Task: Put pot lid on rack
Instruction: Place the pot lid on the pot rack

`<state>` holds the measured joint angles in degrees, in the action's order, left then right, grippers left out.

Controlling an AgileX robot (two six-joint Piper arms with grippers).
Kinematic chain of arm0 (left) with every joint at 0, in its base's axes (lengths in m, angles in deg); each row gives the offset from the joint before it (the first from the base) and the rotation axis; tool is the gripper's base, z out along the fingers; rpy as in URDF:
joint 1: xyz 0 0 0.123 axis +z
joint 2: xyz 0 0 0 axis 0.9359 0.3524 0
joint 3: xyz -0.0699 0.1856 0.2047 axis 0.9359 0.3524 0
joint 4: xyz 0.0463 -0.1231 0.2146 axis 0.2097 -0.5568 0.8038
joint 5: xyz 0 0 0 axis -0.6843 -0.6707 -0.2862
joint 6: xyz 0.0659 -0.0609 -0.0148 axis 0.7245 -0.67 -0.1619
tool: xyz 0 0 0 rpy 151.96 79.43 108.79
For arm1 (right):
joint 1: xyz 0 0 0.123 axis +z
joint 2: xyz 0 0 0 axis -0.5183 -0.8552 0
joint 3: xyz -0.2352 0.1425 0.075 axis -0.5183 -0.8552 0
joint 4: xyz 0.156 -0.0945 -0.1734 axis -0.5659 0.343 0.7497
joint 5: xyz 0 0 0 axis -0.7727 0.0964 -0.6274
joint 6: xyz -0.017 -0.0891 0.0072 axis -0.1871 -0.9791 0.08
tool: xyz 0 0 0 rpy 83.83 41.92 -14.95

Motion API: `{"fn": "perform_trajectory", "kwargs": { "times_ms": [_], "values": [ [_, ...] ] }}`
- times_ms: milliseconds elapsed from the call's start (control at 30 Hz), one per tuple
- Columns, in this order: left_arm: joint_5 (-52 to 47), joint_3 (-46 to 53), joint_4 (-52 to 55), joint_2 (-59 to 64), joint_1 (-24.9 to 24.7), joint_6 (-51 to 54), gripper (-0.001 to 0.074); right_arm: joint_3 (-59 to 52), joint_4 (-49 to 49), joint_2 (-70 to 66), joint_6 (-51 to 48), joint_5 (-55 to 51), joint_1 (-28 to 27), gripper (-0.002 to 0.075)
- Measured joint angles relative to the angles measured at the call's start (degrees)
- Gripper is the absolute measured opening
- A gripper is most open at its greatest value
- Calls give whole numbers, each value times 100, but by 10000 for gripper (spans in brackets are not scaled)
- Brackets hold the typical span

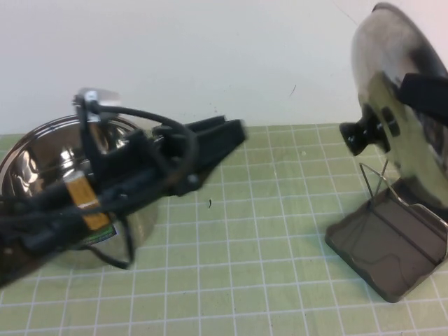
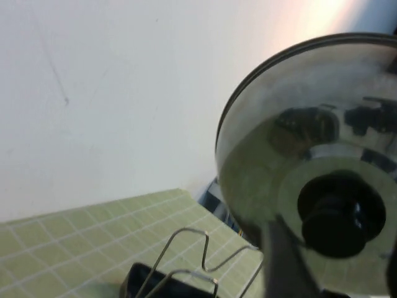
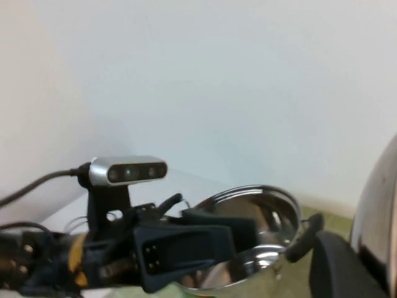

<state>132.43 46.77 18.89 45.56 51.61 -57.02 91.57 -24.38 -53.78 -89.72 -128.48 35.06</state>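
High view, lid: the large round domed shiny stainless-steel pot lid (image 1: 399,91) stands nearly on edge at the right, its black knob (image 1: 358,134) facing left; its right side is cut off by the frame.
High view, rack: the small dark grey rectangular tray rack (image 1: 385,248) with bent silver wire loops (image 1: 374,178) sits on the green gridded desk (image 1: 252,231) just below the lid; whether the lid's lower rim touches the wires is hard to make out.
High view, right pincer: only a black piece of the right pincer (image 1: 425,94) shows, lying across the lid's dome near the frame edge; its tips are hidden, so its grip cannot be read here.
High view, left pincer: the left pincer (image 1: 227,134) hangs over the desk, well apart from the lid, holding nothing; it is blurred, so the gap between its jaws is unclear.
High view, pot: the deep shiny steel pot (image 1: 49,161) at the left is largely covered by the left arm and its cables.
Left wrist view: lid, knob and wire loops show; a dark blurred finger (image 2: 282,261) crosses the bottom edge.
Right wrist view: the lid's rim is a sliver at the edge beside a dark finger (image 3: 338,267); the jaws' state cannot be told; the pot and left arm lie beyond.
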Motion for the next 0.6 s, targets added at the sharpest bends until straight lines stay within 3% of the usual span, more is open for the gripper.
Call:
{"fn": "perform_trajectory", "kwargs": {
  "times_ms": [67, 167, 367, 600],
  "values": [
    [15, 0, 712, -66, 407, -514, 181, 115, 178, 0, -60, 126, 0, 29],
    [26, 0, 1959, -143, 899, -1026, 55, 271, 854, 0, -68, 480, 0, 29],
    [69, 0, 3945, -217, 1346, -1753, 6, 314, 1917, -238, 345, 471, 0, 29],
    [118, 0, 4352, -221, 1367, -1856, 2, 349, 1936, -1197, 259, 201, 0, 31]
  ]
}}
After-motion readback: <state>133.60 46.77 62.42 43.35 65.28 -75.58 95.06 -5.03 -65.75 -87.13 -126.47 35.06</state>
